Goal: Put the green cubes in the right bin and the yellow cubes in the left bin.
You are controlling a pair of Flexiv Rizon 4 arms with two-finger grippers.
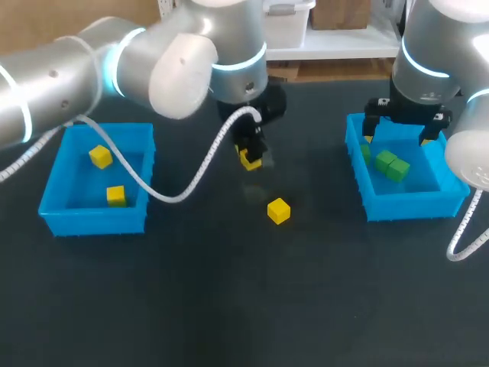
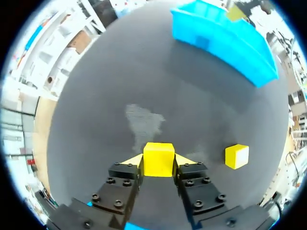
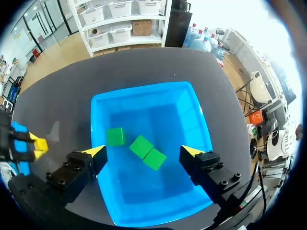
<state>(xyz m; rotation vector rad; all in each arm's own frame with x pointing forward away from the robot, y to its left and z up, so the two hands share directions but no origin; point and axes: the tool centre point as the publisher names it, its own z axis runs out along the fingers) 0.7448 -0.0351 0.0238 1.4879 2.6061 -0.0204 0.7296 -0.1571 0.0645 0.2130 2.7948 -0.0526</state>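
- Nearest, the left arm (image 1: 114, 69) comes in large from the left, with a white coiled cable (image 1: 202, 164) hanging from it, and reaches to the middle of the table (image 1: 229, 306).
- Broad dark table surface lies between the two bins and along the whole near side.
- Coming in from the right, the right arm (image 1: 435, 46) holds the right claw (image 3: 143, 152) over the right bin (image 1: 412, 206). Its fingers are spread wide and grip nothing.
- Near the table's left side is the left bin (image 1: 95, 222), with two yellow cubes (image 1: 100, 157) inside, set apart from each other.
- Three green cubes (image 3: 141, 146) lie in the right bin. Two touch and the third sits just beside them.
- Closed on the held yellow cube (image 2: 159, 159) is the left claw (image 2: 159, 160), with one finger on each side.
- Near the left claw, the loose yellow cube (image 2: 237, 156) stands alone on the table, well apart from both bins.
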